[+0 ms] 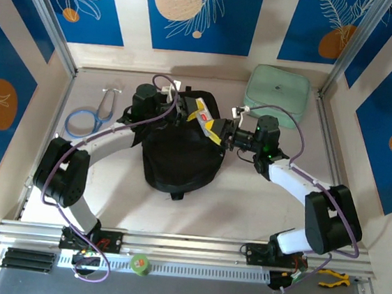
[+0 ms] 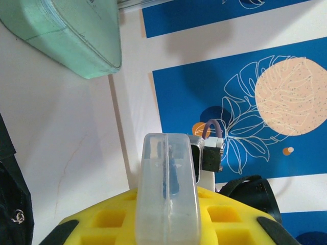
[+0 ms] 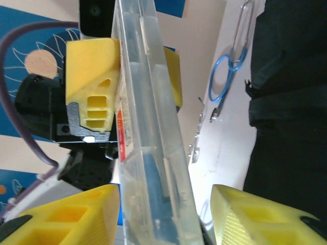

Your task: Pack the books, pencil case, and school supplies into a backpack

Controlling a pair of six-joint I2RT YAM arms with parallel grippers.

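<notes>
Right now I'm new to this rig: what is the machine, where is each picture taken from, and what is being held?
This is a two-armed robot bolted at a table's near edge. The overhead picture looks down on both arms; the other two come from a camera on each wrist. On the table lie a black backpack, a mint-green pouch and a blue stethoscope. The left gripper clamps a translucent pencil case above the backpack. The right gripper holds its yellow fingers open on either side of the case's other end.
</notes>
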